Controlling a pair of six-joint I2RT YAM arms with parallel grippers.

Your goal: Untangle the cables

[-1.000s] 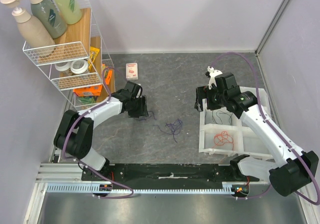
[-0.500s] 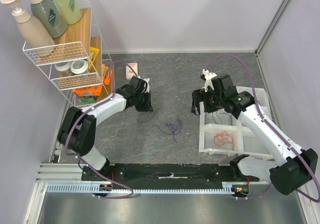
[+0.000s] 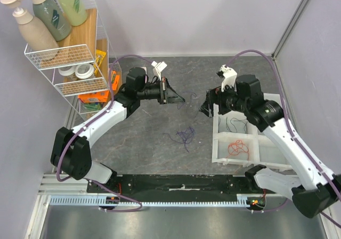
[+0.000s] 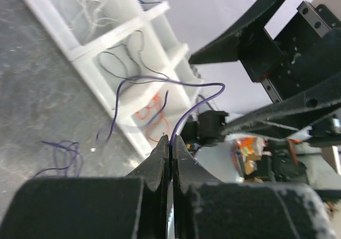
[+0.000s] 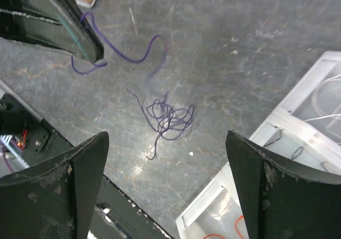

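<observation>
My left gripper (image 3: 173, 96) (image 4: 170, 141) is raised above the table and shut on one purple cable (image 4: 187, 110) (image 5: 128, 55), which curls loose from its tips. A tangle of purple cables (image 3: 185, 135) (image 5: 169, 116) (image 4: 61, 156) lies on the grey table below. Facing the left gripper, my right gripper (image 3: 205, 106) (image 5: 165, 137) hovers above the tangle, open wide and empty. In the white tray (image 3: 218, 143), an orange-red cable (image 3: 238, 147) and a dark cable (image 3: 234, 124) lie in separate compartments. White cables (image 4: 88, 4) fill another.
A wire rack (image 3: 69, 63) with pump bottles, tape rolls and packets stands at the back left. The tray sits at the right under my right arm. A black rail (image 3: 181, 184) runs along the near edge. Walls close in on three sides.
The left gripper closed on a purple cable down at the table, then lifted it up and to the right. The right gripper tilted toward it and stayed open.
</observation>
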